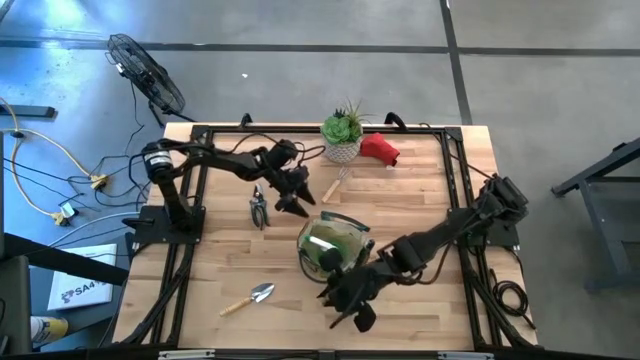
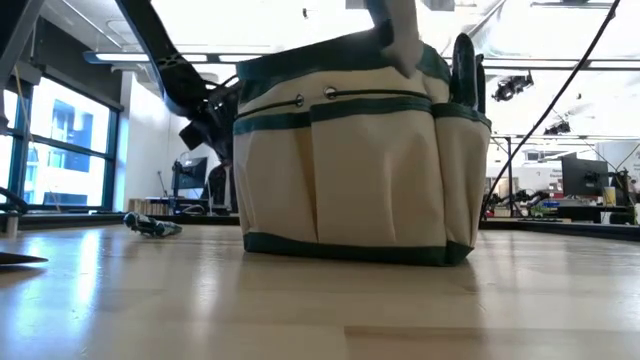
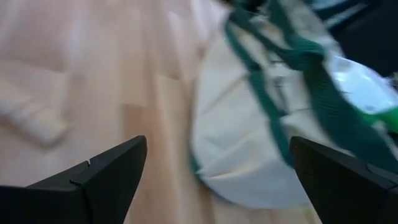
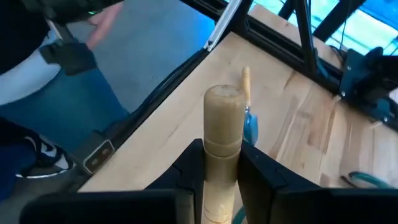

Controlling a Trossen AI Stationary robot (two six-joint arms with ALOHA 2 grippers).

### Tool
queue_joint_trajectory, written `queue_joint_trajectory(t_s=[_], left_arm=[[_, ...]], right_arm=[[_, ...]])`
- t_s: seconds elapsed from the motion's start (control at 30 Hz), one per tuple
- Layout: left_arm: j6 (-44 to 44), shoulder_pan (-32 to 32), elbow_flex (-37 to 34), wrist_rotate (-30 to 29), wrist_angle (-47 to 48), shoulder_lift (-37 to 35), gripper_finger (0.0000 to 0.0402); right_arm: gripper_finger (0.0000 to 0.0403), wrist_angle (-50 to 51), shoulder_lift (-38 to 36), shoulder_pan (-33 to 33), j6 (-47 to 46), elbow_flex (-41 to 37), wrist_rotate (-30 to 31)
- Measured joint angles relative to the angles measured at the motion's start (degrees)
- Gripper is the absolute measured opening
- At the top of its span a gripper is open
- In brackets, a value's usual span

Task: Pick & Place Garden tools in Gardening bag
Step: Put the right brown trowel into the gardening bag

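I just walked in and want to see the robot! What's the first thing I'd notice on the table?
The round tan gardening bag with its green rim sits mid-table and fills the low view. The right gripper, near the table's front edge beside the bag, is clamped on a wooden-handled tool, while the left gripper hangs open just behind the bag. At the back edge stand a spiky green plant and a red soft item.

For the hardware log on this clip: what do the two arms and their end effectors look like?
Both arms are matte black, built of jointed segments, with black cables trailing from their bases. The left end effector has two dark, wedge-shaped fingers. The right end effector has similar black, flat-sided fingers. No markings or labels are legible on either arm.
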State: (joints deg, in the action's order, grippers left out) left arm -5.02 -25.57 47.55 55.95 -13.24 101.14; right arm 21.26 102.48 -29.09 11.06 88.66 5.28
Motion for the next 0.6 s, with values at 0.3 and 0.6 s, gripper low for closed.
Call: queue_joint_trajectory(t_s=[0.3, 0.6], left_arm=[[0.2, 2.5, 0.1, 5.2, -0.8, 0.0, 0.0385], [1.6, 2.2, 0.1, 5.2, -0.7, 0.0, 0.0385]], right_arm=[[0.0059, 4.8, 0.0, 5.9, 5.6, 0.0, -10.8], [0.0059, 4.7, 0.0, 10.4, 11.8, 0.0, -23.7]])
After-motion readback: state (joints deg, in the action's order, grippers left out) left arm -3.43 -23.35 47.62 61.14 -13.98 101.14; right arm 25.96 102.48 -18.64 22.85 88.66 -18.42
